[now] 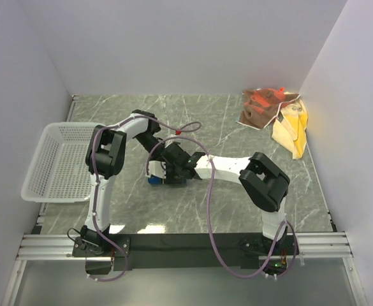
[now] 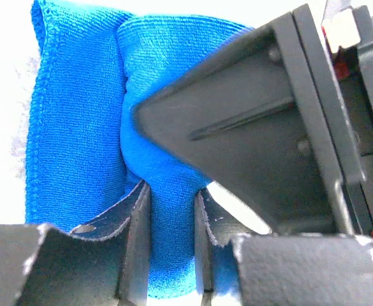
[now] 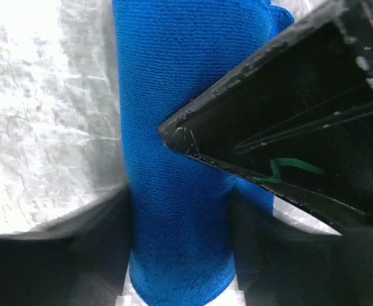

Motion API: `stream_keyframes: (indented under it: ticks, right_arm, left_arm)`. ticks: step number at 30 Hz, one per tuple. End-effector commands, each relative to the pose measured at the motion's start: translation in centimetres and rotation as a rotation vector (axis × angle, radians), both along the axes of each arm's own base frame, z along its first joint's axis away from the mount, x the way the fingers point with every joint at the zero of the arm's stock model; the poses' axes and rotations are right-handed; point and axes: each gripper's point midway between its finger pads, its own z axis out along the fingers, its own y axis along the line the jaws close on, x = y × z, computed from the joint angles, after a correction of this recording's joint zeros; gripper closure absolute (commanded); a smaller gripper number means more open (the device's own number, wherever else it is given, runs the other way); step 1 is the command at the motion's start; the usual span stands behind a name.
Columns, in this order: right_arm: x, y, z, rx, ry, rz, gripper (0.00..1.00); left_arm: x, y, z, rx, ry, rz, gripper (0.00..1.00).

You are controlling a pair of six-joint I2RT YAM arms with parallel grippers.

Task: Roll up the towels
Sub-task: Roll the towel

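The blue towel is held by the left gripper. A fold of the cloth is pinched tight between its two fingers. The rest of the towel is spread out ahead of them and to their left.

The right gripper is found right next to the left one. It is so close that its dark body fills the space above and to the right of the left fingers. The towel is seen as a long round roll between the right gripper's two fingers, and it runs straight out ahead of them. Both of these fingers are blurred. It cannot be told if the roll is squeezed by them or just sits between them.

The grey marble table is seen under both grippers.

The brown-and-orange towel and the yellow towel are laid together in a loose heap. They are well apart from both grippers, far out past the right gripper's side. The white basket is set well off on the left gripper's other side. It is touched by neither gripper.
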Motion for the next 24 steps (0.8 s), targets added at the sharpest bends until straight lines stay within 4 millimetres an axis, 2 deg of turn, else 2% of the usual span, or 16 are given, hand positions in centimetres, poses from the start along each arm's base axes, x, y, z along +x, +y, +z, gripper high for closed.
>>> stream_keyframes:
  ticks: [1, 3, 4, 5, 7, 8, 10, 11, 12, 16, 17, 21, 23, 24]
  right_arm:
    - [-0.2, 0.3, -0.5, 0.005, 0.001, 0.054, 0.55]
    - [-1.3, 0.2, -1.0, 0.010, 0.058, 0.078, 0.74]
    - [-1.5, 0.1, -1.1, 0.009, 0.080, 0.080, 0.91]
    - [-2.2, 0.3, -1.2, 0.022, 0.123, 0.093, 0.99]
    - [-2.8, -0.1, -1.7, 0.012, 0.196, 0.093, 1.00]
    - [-3.7, -0.3, -1.9, 0.010, 0.259, 0.101, 1.00]
    - [-4.1, -0.1, -1.9, 0.021, 0.314, 0.109, 1.00]
    - [-4.6, -0.5, -2.2, 0.006, 0.351, 0.107, 1.00]
    - [-4.8, -0.1, -2.1, 0.019, 0.385, 0.118, 1.00]
    - [-5.2, -0.2, -2.4, 0.021, 0.512, 0.093, 1.00]
    - [-5.5, -0.5, -2.6, 0.008, 0.553, 0.085, 1.00]
    - [-5.0, -0.1, -3.1, 0.023, 0.703, 0.045, 1.00]
    - [-5.4, -0.2, -2.9, 0.031, 0.802, 0.023, 1.00]
    - [-4.6, 0.0, -3.3, 0.042, 0.829, 0.003, 1.00]
  left_arm:
    - [0.2, 2.4, -4.7, 0.110, -0.015, -0.062, 0.78]
    - [0.4, 2.5, -4.3, 0.093, -0.021, -0.046, 0.78]
    - [0.6, 2.8, -4.1, 0.085, -0.022, -0.024, 0.78]
    - [0.9, 2.8, -3.9, 0.074, -0.033, -0.006, 0.76]
    - [1.6, 3.3, -2.7, 0.036, -0.062, 0.061, 0.70]
    - [2.1, 3.5, -1.4, 0.013, -0.088, 0.087, 0.68]
    - [2.5, 4.2, 0.0, -0.032, -0.085, 0.156, 0.60]
    - [2.8, 4.4, 1.3, -0.055, -0.110, 0.177, 0.56]
    - [3.2, 4.8, 2.0, -0.068, -0.113, 0.208, 0.50]
    - [5.7, 6.9, 6.4, -0.188, -0.150, 0.381, 0.39]
    - [6.2, 7.4, 7.7, -0.211, -0.164, 0.417, 0.36]
    - [7.9, 9.9, 10.9, -0.273, -0.224, 0.536, 0.33]
    - [8.4, 11.3, 12.3, -0.293, -0.291, 0.590, 0.32]
    - [8.3, 11.7, 12.8, -0.293, -0.318, 0.607, 0.32]
